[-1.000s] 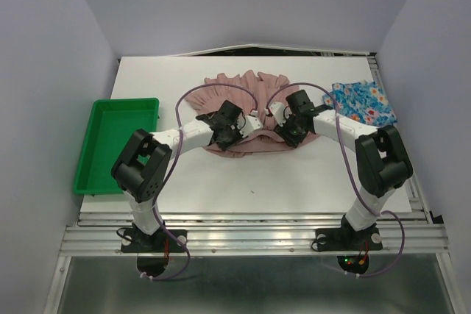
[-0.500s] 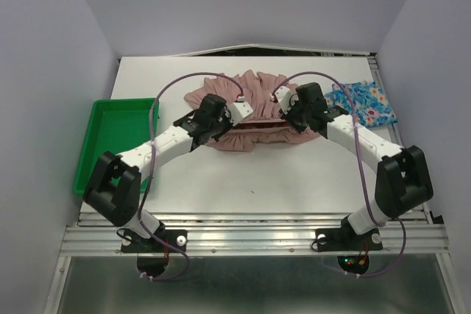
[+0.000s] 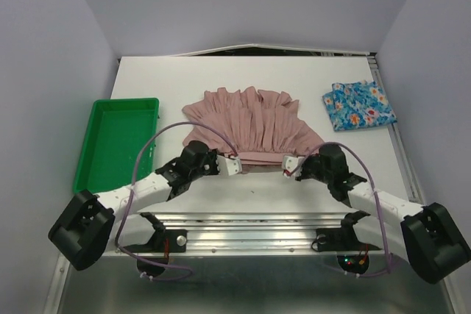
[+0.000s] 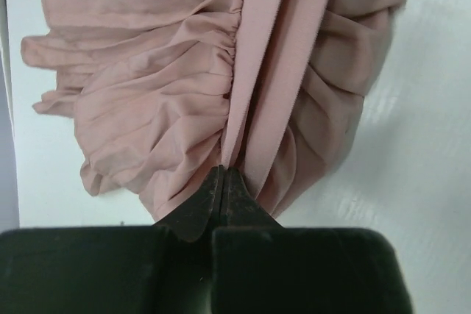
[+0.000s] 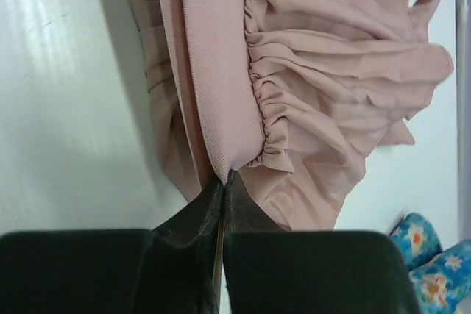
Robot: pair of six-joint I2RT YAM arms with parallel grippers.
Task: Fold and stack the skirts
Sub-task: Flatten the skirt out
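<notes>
**Twin pinch on dusty-pink pleated skirt [image 3: 250, 119]**
Left fingers [image 4: 206, 204] and right fingers [image 5: 239, 207], pressed together, nip the ends of its waistband [image 4: 268, 71] as it lies spread mid-worktop [image 3: 162, 79]; the shallow bite, perhaps one layer only, could slip if the arms pull unevenly.

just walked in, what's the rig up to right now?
Both arms are on the dusty-pink pleated skirt. The left tool and the right tool are each shut on its waistband, one near each end, at the near side of the table. The rest of the cloth fans out flat toward the far side, not folded yet. A blue floral skirt lies folded at the far right. The green tray sits at the left, with the left arm reaching over its near right corner.
</notes>
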